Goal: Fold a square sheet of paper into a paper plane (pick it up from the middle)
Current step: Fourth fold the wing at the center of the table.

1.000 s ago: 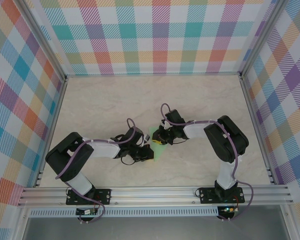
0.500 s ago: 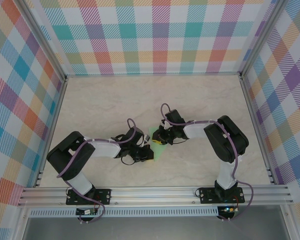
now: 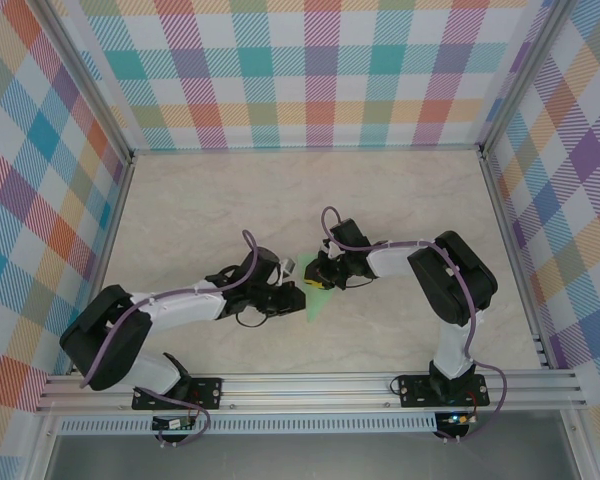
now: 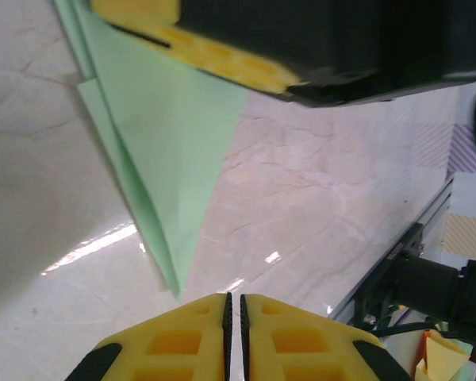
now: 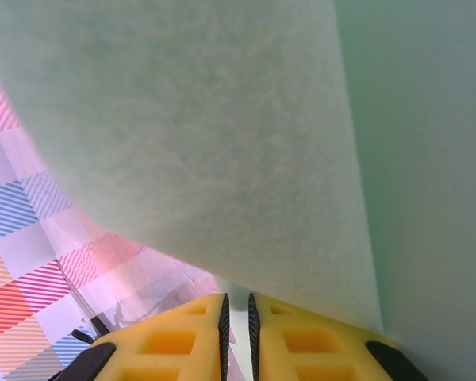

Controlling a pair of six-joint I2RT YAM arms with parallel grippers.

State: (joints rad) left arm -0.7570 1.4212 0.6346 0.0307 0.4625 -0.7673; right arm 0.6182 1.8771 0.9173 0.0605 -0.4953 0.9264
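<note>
Pale green paper plane [image 3: 317,303] on the marble table [image 3: 230,200], its upper end caught at the right gripper [image 3: 313,283].

In the left wrist view the paper plane [image 4: 170,143] runs out from under the right gripper as a long narrow wedge. Layered folded edges run along one side, and its sharp tip lies flat on the table, on the side of that gripper nearer the arm bases. From the right wrist the paper rises close before the lens. Its lower edge comes down onto the right gripper's yellow fingers [image 5: 317,337], which stand nearly together and appear to pinch it. The left gripper [image 3: 294,297] sits just beside the right gripper, to its left and slightly nearer the bases. Its jaws are narrowed to a thin slit, holding nothing, just short of the paper's tip.
</note>
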